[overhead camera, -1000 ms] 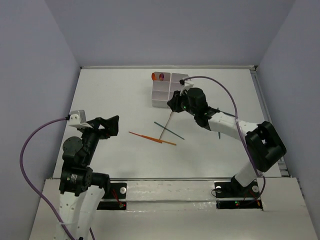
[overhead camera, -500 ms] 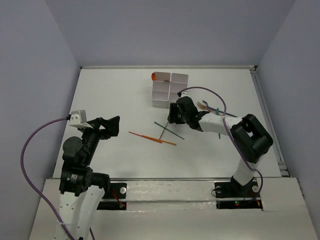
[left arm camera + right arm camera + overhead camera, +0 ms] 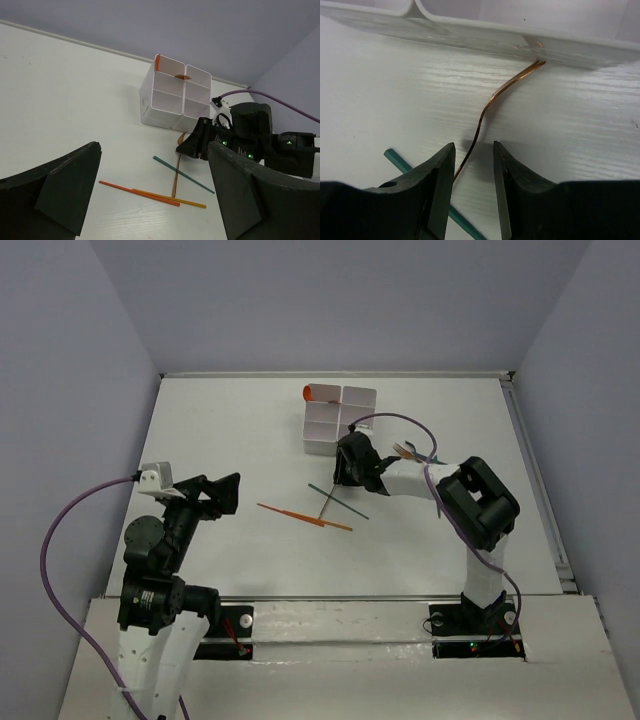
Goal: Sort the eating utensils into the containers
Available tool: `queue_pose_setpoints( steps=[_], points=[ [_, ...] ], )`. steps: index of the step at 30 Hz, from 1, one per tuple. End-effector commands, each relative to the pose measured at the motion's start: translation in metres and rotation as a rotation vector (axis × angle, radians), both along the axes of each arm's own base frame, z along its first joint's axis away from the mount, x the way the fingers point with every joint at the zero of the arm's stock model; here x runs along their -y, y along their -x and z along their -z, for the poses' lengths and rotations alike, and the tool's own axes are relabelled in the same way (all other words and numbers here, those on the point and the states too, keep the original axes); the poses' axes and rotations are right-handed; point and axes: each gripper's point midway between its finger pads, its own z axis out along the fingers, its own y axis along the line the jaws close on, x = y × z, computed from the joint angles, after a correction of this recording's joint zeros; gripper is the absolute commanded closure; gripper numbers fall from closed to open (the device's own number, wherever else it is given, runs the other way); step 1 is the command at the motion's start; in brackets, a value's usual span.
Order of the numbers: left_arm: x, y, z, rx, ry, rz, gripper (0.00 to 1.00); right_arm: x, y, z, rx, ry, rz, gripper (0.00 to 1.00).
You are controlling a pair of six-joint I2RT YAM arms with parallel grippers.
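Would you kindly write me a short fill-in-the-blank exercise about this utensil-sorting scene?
The white box is divided into ____ compartments.
The utensil already in the box is ____.
The bent utensil running between the fingers of the right gripper is ____.
The left gripper holds nothing and its jaws are ____.
Missing words: six; orange; brown; open.

white box (image 3: pixel 570 47) wall just ahead of right hand (image 3: pixel 473 147), teal stick (image 3: pixel 399 159) beneath
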Motion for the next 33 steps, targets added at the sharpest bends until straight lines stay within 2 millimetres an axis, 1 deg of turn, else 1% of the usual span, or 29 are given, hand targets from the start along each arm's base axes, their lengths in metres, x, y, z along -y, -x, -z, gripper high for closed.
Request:
queue_pose_setpoints(
  steps=[1,4,6,10,13,14,15,17,18,19,21,22,23,24,25,27,28,29,33],
  points=[
    [0.003,0.002,-0.016,0.072,0.003,0.019,0.01,0.000,-0.001,0.002,-0.005,0.035,0.033,0.62],
    [0.003,0.003,-0.017,0.077,0.002,0.019,0.01,0.003,0.000,0.006,-0.023,0.064,0.035,0.69],
    [0.003,0.004,-0.018,0.080,0.004,0.017,0.01,0.002,0.002,0.008,-0.029,0.087,0.032,0.71],
    [0.002,0.005,-0.019,0.085,0.004,0.014,0.01,0.017,0.004,0.013,-0.044,0.171,0.045,0.72],
    [0.002,0.006,-0.019,0.087,0.006,0.014,0.01,0.027,0.007,0.014,-0.055,0.230,0.048,0.80],
    [0.003,0.006,-0.020,0.090,0.007,0.022,0.01,0.025,0.010,0.013,-0.053,0.241,0.032,0.80],
    [0.003,0.007,-0.021,0.092,0.007,0.022,0.01,0.027,0.012,0.014,-0.065,0.254,0.029,0.80],
    [0.003,0.007,-0.021,0.093,0.007,0.020,0.01,0.025,0.012,0.014,-0.070,0.256,0.017,0.76],
    [0.003,0.007,-0.020,0.092,0.007,0.020,0.01,0.026,0.013,0.015,-0.078,0.263,0.016,0.73],
    [0.003,0.007,-0.021,0.093,0.007,0.020,0.01,0.026,0.013,0.014,-0.079,0.264,0.018,0.66],
    [0.003,0.007,-0.020,0.092,0.007,0.020,0.01,0.025,0.013,0.016,-0.082,0.260,0.014,0.65],
    [0.003,0.006,-0.020,0.090,0.007,0.020,0.01,0.025,0.013,0.017,-0.086,0.262,0.013,0.67],
    [0.003,0.007,-0.020,0.092,0.007,0.020,0.01,0.025,0.013,0.018,-0.089,0.263,0.011,0.75],
    [0.003,0.007,-0.021,0.093,0.007,0.020,0.01,0.025,0.013,0.018,-0.089,0.264,0.012,0.78],
    [0.003,0.007,-0.021,0.093,0.007,0.019,0.01,0.027,0.013,0.019,-0.088,0.272,0.017,0.84],
    [0.003,0.007,-0.020,0.091,0.009,0.019,0.01,0.029,0.014,0.019,-0.089,0.281,0.021,0.86],
    [0.003,0.007,-0.020,0.092,0.007,0.019,0.01,0.031,0.014,0.019,-0.089,0.285,0.026,0.91],
    [0.003,0.007,-0.020,0.090,0.007,0.019,0.01,0.031,0.015,0.020,-0.090,0.289,0.026,0.93],
    [0.003,0.007,-0.020,0.092,0.007,0.020,0.01,0.032,0.014,0.011,-0.060,0.262,0.042,0.93]
  ],
)
